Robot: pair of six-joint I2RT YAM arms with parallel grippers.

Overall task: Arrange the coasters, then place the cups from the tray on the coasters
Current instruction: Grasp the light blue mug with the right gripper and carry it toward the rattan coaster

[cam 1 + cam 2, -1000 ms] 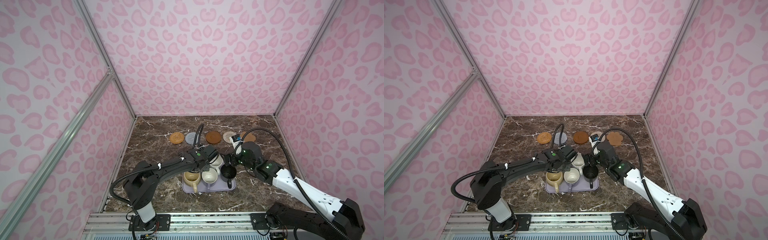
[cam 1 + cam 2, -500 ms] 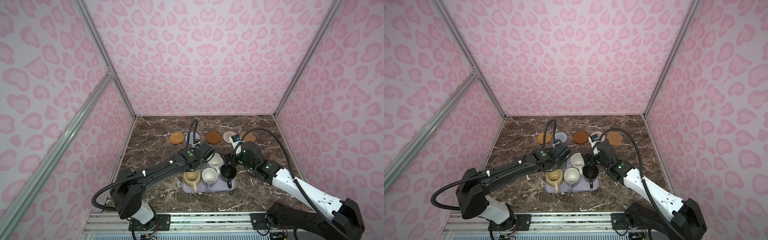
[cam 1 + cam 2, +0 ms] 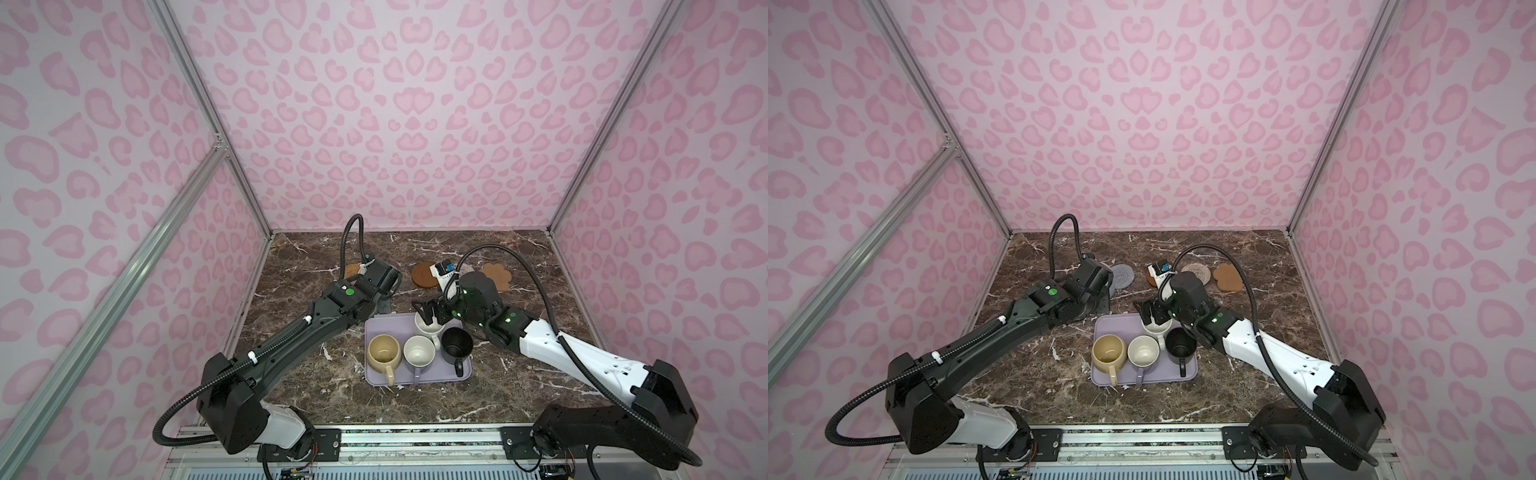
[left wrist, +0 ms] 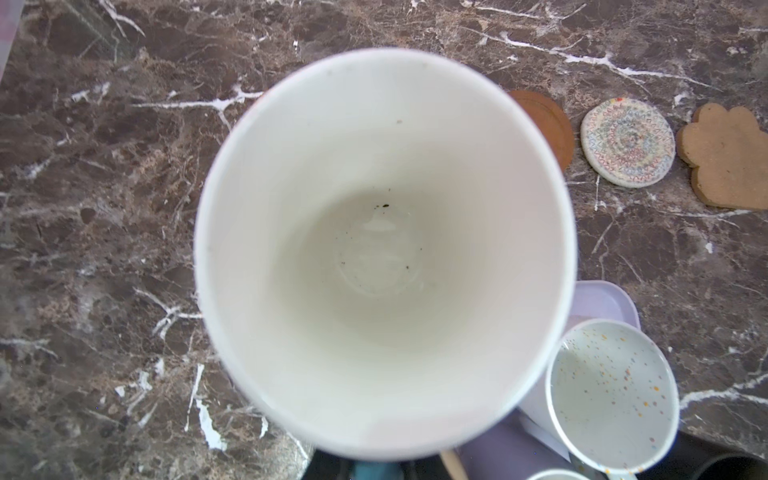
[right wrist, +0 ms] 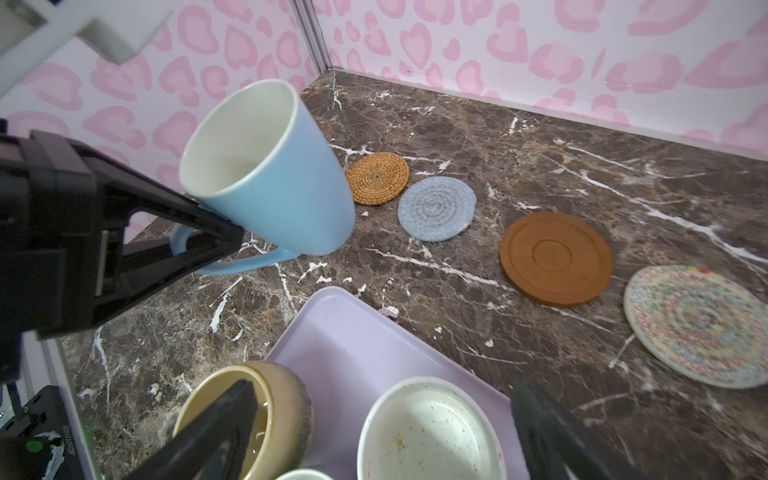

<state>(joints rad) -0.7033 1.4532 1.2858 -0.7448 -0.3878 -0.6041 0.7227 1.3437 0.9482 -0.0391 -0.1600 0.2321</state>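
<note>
Right wrist view: white digit string printed along the black left arm link, next to green dot sticker. Too blurred, can't read my way through digits reliably. Nothing else legible in any view.

We are gripping the tilted light blue mug by its handle in our left gripper; our right gripper is gaping over the speckled mug.
</note>
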